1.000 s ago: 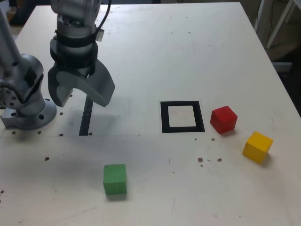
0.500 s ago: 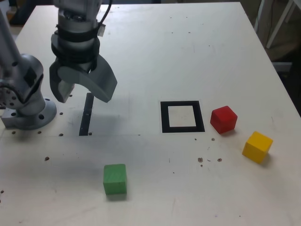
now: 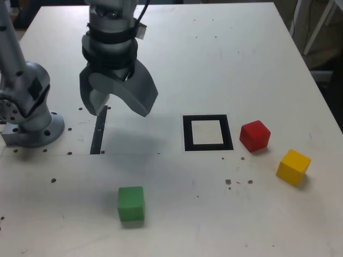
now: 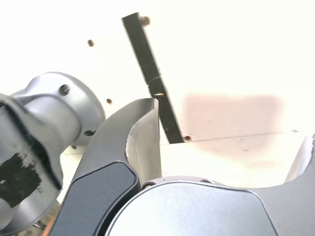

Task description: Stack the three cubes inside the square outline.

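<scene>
Grey tool [image 3: 119, 105] gapes wide, holding nothing.

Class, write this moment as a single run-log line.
gripper: open, empty, above table | red cube: beside square outline | yellow cube: apart | green cube: near front edge | stacked: none

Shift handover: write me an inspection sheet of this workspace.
Surface: pale table, small dark specks.
Job's things: green cube, red cube, yellow cube lie apart, unstacked; square outline holds nothing, red cube beside it.
Clutter: black tape strip.
Grippers: gripper open, holding nothing, above the table.
Cables: black cable on the arm.
Surroundings: arm base; white frame past the table.
</scene>
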